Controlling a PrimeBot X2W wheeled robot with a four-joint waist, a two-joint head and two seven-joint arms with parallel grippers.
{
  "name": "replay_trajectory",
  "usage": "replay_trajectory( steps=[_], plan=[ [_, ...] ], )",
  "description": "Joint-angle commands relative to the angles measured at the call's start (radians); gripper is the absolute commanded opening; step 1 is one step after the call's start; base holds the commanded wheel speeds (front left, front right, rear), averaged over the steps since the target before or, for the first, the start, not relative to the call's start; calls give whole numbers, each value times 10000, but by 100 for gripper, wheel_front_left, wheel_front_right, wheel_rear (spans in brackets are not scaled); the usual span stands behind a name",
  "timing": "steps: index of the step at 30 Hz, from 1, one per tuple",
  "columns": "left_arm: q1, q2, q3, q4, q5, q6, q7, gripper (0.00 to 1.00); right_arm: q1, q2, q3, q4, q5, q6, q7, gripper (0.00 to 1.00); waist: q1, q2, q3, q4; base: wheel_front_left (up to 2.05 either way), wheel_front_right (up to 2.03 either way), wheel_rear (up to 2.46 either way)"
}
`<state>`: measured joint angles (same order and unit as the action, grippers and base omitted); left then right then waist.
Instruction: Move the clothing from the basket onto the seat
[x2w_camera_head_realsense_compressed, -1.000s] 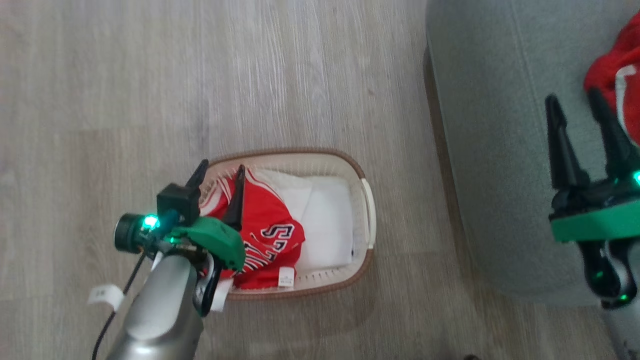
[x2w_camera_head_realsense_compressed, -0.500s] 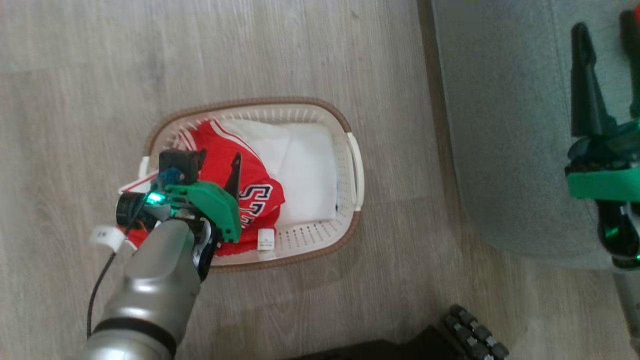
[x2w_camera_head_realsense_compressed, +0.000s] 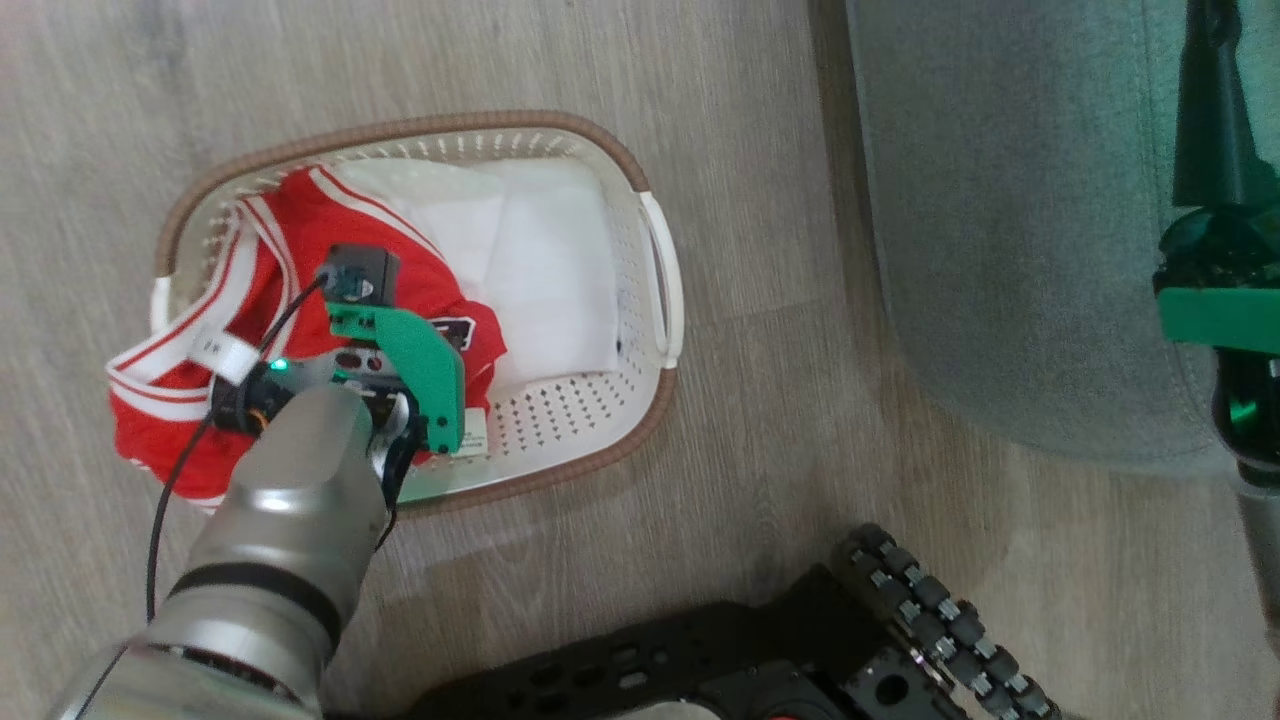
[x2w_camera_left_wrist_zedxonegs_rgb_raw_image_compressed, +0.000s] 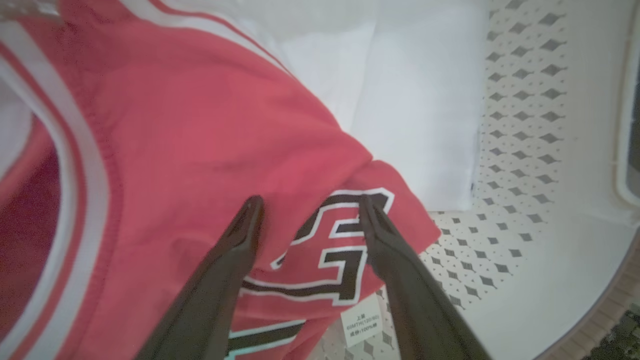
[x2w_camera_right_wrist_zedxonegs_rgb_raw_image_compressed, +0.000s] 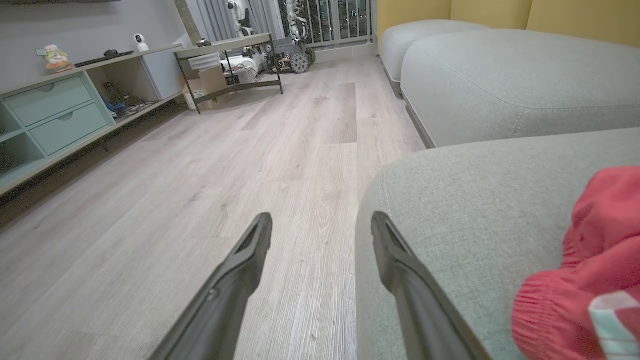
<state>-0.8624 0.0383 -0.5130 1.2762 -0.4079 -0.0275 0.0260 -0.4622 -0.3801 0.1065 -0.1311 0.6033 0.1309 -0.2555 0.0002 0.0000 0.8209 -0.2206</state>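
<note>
A red jersey (x2w_camera_head_realsense_compressed: 290, 230) with white trim lies in the left half of the cream basket (x2w_camera_head_realsense_compressed: 600, 150) and hangs over its left rim. My left gripper (x2w_camera_left_wrist_zedxonegs_rgb_raw_image_compressed: 308, 205) points down into the basket, open, its fingertips on the jersey (x2w_camera_left_wrist_zedxonegs_rgb_raw_image_compressed: 200, 140) either side of the black-and-white lettering. In the head view its wrist hides the fingers. The other red garment (x2w_camera_right_wrist_zedxonegs_rgb_raw_image_compressed: 600, 240) lies on the grey-green seat (x2w_camera_right_wrist_zedxonegs_rgb_raw_image_compressed: 475, 215). My right gripper (x2w_camera_right_wrist_zedxonegs_rgb_raw_image_compressed: 321, 220) is open and holds nothing, above the seat's (x2w_camera_head_realsense_compressed: 1000, 200) front corner, with one finger (x2w_camera_head_realsense_compressed: 1210, 110) at the head view's right edge.
A folded white garment lies in the basket's right half. My black wheeled base (x2w_camera_head_realsense_compressed: 900, 620) stands just below the basket on the wooden floor. The right wrist view has another cushion (x2w_camera_right_wrist_zedxonegs_rgb_raw_image_compressed: 500, 75), a drawer cabinet (x2w_camera_right_wrist_zedxonegs_rgb_raw_image_compressed: 55, 115) and a metal table (x2w_camera_right_wrist_zedxonegs_rgb_raw_image_compressed: 230, 50) further off.
The head camera has tilted down, so basket and seat sit higher in the picture and my base has come into view. My left gripper has gone down onto the jersey.
</note>
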Motion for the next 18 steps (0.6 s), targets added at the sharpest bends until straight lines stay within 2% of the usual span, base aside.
replay_trajectory(
  steps=[1, 8, 13, 14, 15, 16, 17, 18],
  plan=[
    [3, 120, 54, -7, 54, 140, 210, 100, 194, -60, 21, -353, 76, -2, -63, 100, -2, 0, 250, -151, 0, 0, 0],
    [-261, 120, -195, 124, 70, 906, 2506, 100, 13, 15, 88, -374, 76, -2, -63, 100, -2, 0, 607, -262, 0, 0, 0],
    [-470, 191, -157, 134, -6, 1143, 2389, 100, -93, 14, 142, -406, 81, -2, -63, 100, -2, 0, 788, -369, 0, 0, 0],
    [-493, 206, -155, 135, -23, 1137, 2366, 89, -99, 7, 137, -406, 72, -2, -63, 100, -2, 0, 821, -376, 0, 0, 0],
    [-527, 213, -147, 138, -72, 1090, 2370, 34, -88, -12, 132, -384, 52, -2, -63, 100, -2, 0, 864, -369, 0, 0, 0],
    [-527, 213, -147, 138, -72, 1090, 2370, 34, -88, -12, 132, -384, 52, -2, -63, 100, -2, 0, 864, -369, 0, 0, 0],
    [-544, 213, -136, 139, -108, 1042, 2360, 1, -85, -22, 127, -375, 46, -2, -63, 100, -2, 0, 878, -358, 0, 0, 0],
    [-558, 211, -132, 140, -137, 999, 2355, 0, -85, -32, 122, -361, 41, -2, -63, 100, -2, 0, 884, -343, 0, 0, 0]
  ],
)
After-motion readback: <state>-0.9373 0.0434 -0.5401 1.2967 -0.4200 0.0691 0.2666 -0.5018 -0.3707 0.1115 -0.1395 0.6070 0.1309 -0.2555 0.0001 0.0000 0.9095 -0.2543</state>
